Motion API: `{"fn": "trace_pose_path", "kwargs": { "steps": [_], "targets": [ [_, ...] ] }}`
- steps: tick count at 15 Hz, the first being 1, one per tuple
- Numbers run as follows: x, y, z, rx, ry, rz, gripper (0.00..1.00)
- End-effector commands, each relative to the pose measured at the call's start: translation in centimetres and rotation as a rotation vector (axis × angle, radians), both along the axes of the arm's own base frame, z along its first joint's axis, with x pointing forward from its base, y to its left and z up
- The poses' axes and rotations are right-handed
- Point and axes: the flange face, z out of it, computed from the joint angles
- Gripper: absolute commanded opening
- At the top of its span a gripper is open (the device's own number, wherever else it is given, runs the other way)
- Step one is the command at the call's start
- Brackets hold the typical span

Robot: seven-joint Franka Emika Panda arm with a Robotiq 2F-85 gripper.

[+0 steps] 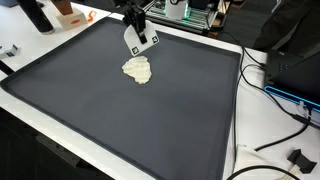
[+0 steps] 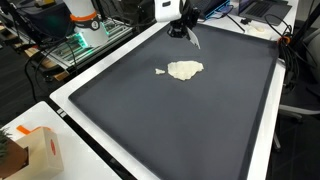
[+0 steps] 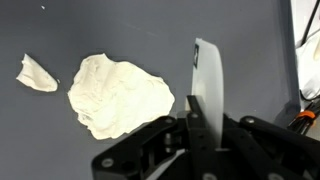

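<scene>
Seeing end effector [image 1: 140, 44] hanging over far part of mat [image 1: 120, 125], off the surface, touching nothing but the thin white scraper in its grip. Can't tell how far open: wrist view gives only the pale scraper [image 3: 206, 85] edge-on, upright, a little right of centre, with the dark body along the bottom edge. No finger or gap to read there. Too small in both exterior views to settle it; picked up again at end effector [image 2: 187, 35] near the mat's far edge.

Found dough [image 1: 138, 69] lying flat on the mat: cream, crumpled, rounded outline, toward the far side. Placed at 6 o'clock from end effector in both exterior views, see dough [image 2: 185, 70], near but clearly apart. In wrist view, dough [image 3: 120, 95] at 9 o'clock from the scraper, just beside it in frame, no contact.

Also spotted scrap [image 2: 160, 71], same cream colour, at 9 o'clock from dough, just beside it with a strip of bare mat between. Same layout in wrist view: scrap [image 3: 37, 75], roughly triangular, at 9 o'clock from dough, not touching.

Dark grey mat over most of white tabletop [image 1: 30, 115], with a white border left showing. Noted box [image 2: 35, 150] on the tabletop at 8 o'clock from dough, well apart. Noted cables [image 1: 285, 110] off the mat at 3 o'clock, well apart from dough and end effector
</scene>
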Motion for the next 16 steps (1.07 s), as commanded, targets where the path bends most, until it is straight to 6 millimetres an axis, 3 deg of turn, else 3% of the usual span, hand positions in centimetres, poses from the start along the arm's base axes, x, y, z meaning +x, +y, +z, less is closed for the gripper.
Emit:
{"fn": "trace_pose_path", "kwargs": {
  "steps": [1,16],
  "targets": [
    [-1.4,1.0,2.1,-0.074,0.016,-0.021,0.01],
    [-2.7,4.8,9.1,-0.400,0.064,0.027,0.01]
  ]
}}
